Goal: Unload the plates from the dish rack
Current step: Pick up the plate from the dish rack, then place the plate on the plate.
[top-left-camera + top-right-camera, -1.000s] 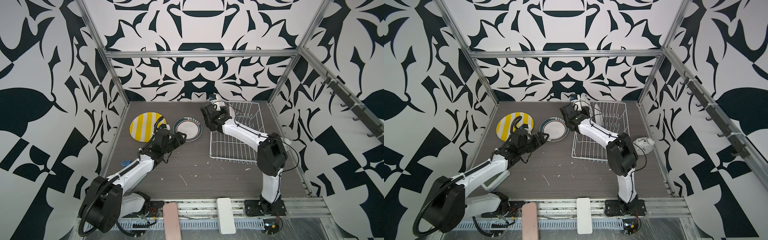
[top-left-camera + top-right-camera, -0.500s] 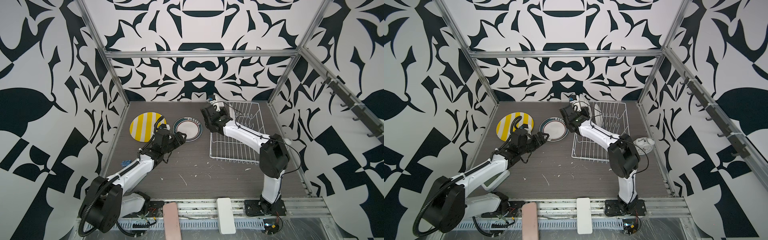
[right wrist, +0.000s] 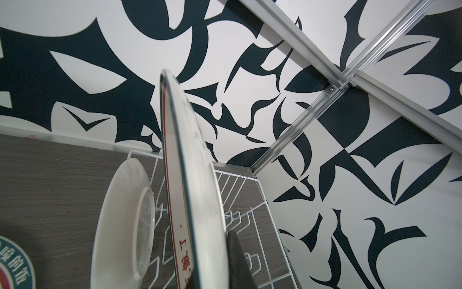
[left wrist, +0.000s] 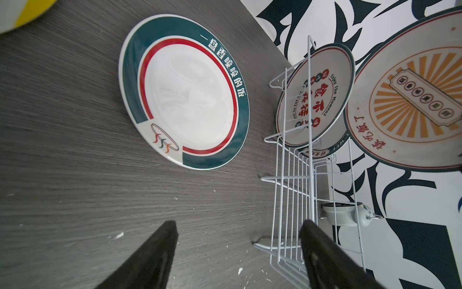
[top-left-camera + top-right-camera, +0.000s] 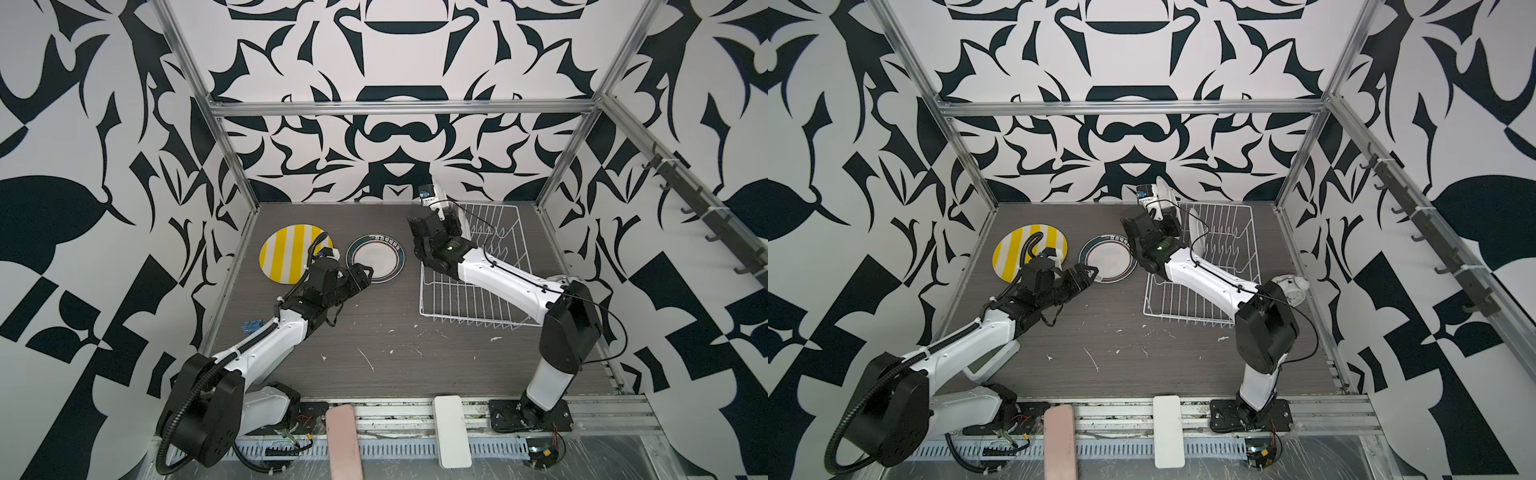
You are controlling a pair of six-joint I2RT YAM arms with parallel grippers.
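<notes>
Two plates lie flat on the table in both top views: a yellow-and-white striped plate [image 5: 286,253] and a green-rimmed plate [image 5: 376,257] [image 4: 185,92]. My left gripper [image 5: 365,275] [image 4: 238,232] hovers open at the green-rimmed plate's near edge, holding nothing. The white wire dish rack [image 5: 473,291] [image 4: 295,200] holds two upright plates, one in front [image 4: 315,95] and one behind [image 4: 320,150]. My right gripper [image 5: 446,214] [image 3: 212,272] is shut on the rim of an orange sunburst plate [image 3: 190,175] [image 4: 410,95], held on edge above the rack's far left corner.
A white alarm clock [image 5: 1293,286] stands beside the rack's right side, behind my right elbow. A small blue object [image 5: 251,326] lies by the left wall. A pink pad [image 5: 343,440] and a white pad [image 5: 451,428] sit on the front rail.
My right arm's elbow has drifted toward the front right while its gripper keeps the plate raised over the rack. The left arm has not moved.
</notes>
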